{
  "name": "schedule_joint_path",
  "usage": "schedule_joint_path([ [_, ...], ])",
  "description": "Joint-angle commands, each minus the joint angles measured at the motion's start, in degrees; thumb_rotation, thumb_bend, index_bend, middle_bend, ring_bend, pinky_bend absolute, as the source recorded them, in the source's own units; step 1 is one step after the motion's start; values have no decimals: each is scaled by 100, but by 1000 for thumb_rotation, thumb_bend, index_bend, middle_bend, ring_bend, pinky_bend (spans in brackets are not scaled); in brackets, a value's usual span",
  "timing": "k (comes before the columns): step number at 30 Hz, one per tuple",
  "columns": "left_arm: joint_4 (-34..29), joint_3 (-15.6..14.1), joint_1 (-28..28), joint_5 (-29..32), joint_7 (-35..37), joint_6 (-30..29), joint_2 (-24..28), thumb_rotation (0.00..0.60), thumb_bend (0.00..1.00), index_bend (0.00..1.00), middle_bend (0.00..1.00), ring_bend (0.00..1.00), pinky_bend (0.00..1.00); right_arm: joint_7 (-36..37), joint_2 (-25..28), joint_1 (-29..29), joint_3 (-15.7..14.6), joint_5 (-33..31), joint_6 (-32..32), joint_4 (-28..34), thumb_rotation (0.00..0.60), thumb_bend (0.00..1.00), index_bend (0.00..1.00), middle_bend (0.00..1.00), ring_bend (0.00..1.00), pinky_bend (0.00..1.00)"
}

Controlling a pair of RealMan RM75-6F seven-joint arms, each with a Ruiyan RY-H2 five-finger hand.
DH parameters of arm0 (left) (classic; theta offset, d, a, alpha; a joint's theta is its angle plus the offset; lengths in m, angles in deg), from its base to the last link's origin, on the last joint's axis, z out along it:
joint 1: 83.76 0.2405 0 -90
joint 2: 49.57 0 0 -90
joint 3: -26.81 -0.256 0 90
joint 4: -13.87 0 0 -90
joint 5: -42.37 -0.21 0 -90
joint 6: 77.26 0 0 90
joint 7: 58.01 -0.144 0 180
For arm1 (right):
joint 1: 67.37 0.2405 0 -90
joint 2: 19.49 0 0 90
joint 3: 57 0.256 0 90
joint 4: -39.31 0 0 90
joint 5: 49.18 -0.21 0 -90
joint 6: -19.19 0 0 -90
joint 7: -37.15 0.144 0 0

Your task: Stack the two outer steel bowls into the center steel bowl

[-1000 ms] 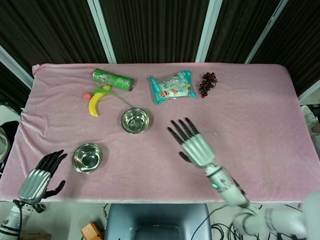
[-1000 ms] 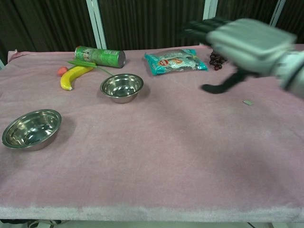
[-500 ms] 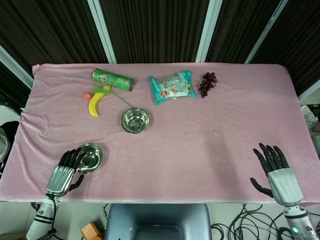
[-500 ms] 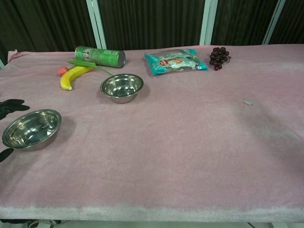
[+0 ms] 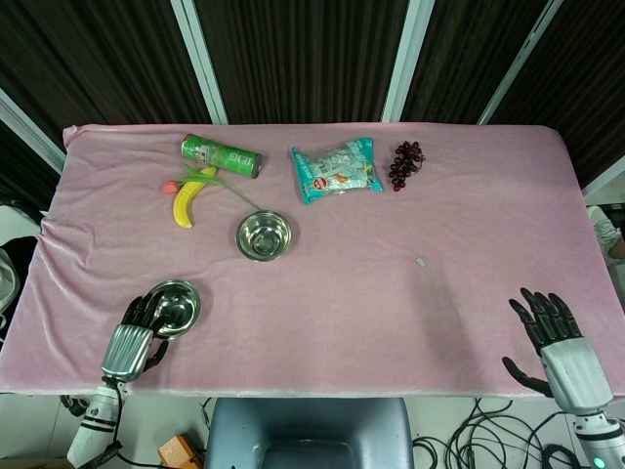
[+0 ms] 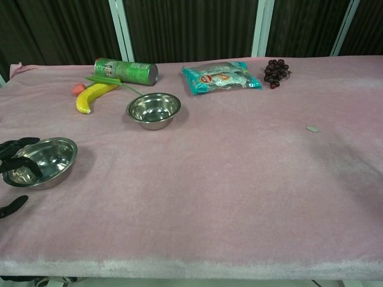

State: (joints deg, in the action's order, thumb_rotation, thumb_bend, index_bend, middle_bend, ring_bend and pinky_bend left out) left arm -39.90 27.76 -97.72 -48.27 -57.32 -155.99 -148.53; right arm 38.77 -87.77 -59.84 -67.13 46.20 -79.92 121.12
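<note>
1. At the near left edge of the pink-clothed table (image 5: 391,293), the left hand (image 5: 132,337) reaches over the near rim of a steel bowl (image 5: 173,305). Its dark fingers (image 6: 15,156) lie spread across the bowl's left rim and partly inside it, and the thumb sits below the bowl on the cloth. Whether the fingers actually clamp the rim I cannot tell.
2. At the near right corner, the right hand (image 5: 562,347) hovers above the table's front edge, fingers fanned apart and holding nothing. It shows only in the head view.
3. A second steel bowl (image 5: 264,235) stands upright farther back, toward the middle of the table, well apart from the first. Only these two bowls show in either view.
4. A small pale scrap (image 5: 420,262) lies alone on the cloth right of centre.
5. Along the far side, from left: a yellow banana (image 5: 187,201) with a green-stemmed flower (image 5: 210,184) lying across it, a green can (image 5: 221,155) on its side just behind, a teal snack bag (image 5: 337,170), and a bunch of dark grapes (image 5: 405,163).
6. The left arm is cut off by the frame's lower edge, and in the chest view only the fingertips show.
</note>
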Motion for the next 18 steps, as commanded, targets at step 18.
schedule_joint_path([
  [18,766,604,-600,111,972,-521,-452,600,494,673,191,35,100,424,27,-177,282,-81,613,-233,600,385,0,0,0,0],
])
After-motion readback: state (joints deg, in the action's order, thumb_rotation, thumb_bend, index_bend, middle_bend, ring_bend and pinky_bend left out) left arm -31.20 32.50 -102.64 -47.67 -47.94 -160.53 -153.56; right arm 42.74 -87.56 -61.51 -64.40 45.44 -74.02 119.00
